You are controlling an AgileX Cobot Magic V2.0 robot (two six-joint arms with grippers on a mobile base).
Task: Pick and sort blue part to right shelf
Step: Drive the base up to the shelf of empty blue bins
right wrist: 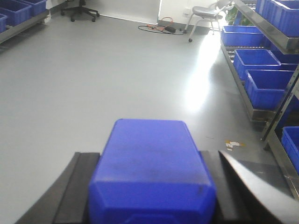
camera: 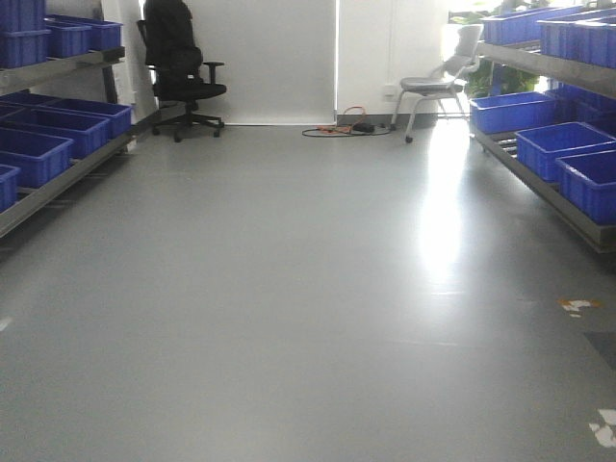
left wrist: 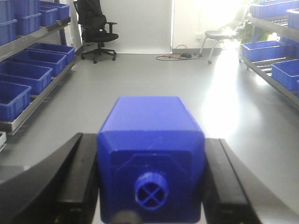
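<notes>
Wide grey floor [camera: 289, 289] short of the right shelf [camera: 539, 188], blue bins [camera: 515, 111] waiting there. Clamped in the right end effector [right wrist: 152, 179], held clear of the floor, presumably for carrying toward that shelf: blue part [right wrist: 149, 154], deep blue, bevel-edged, knob hidden. Gripped by the left end effector [left wrist: 150, 186], farther from the shelf: similar block [left wrist: 149, 126] with narrow stub.

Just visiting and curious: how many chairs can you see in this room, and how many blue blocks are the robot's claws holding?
Chairs: 2 (black office chair, grey chair)
Blue blocks held: 2 (left block, right block)
Total: 4
</notes>
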